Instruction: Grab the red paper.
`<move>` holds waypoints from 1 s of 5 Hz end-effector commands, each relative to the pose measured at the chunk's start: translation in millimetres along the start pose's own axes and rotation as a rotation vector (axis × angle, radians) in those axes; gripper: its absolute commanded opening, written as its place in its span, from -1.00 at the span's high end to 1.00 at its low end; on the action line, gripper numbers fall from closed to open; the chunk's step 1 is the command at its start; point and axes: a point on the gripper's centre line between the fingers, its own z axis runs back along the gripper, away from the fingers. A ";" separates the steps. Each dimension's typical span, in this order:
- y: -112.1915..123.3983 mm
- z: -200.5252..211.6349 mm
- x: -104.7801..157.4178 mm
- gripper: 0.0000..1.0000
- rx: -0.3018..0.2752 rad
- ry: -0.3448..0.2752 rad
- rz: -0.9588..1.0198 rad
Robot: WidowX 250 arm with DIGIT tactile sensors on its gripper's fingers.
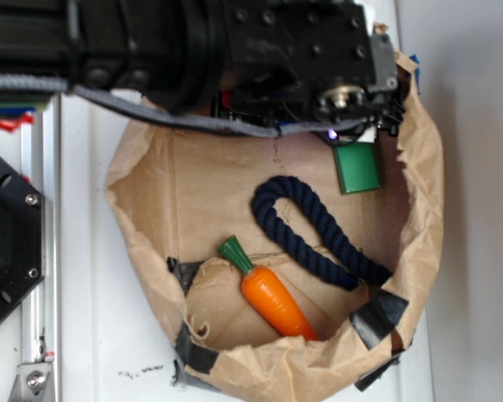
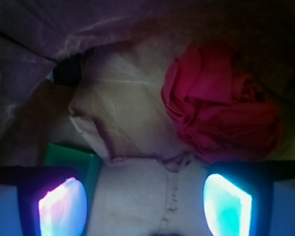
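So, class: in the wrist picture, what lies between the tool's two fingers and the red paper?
Bare, crumpled brown paper bag and a green block by the left finger separate the open tool from the red paper, as the wrist view shows.

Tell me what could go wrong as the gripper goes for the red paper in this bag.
The red paper sits off to one side of the open gripper, so closing now might miss it. It also lies against the crumpled brown bag, so a finger might pinch bag wall instead.

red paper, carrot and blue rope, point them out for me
red paper (image 2: 221,105), wrist view, middle of the crumpled folds
carrot (image 1: 274,303), exterior view, orange body
blue rope (image 1: 312,230), exterior view, middle of the loop's right strand
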 end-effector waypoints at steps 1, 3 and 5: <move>-20.4 24.8 -24.4 -1.00 -0.096 0.012 -0.017; 0.4 24.5 -40.8 -1.00 -0.100 0.024 -0.059; 21.9 18.7 -29.2 -1.00 -0.095 -0.003 -0.036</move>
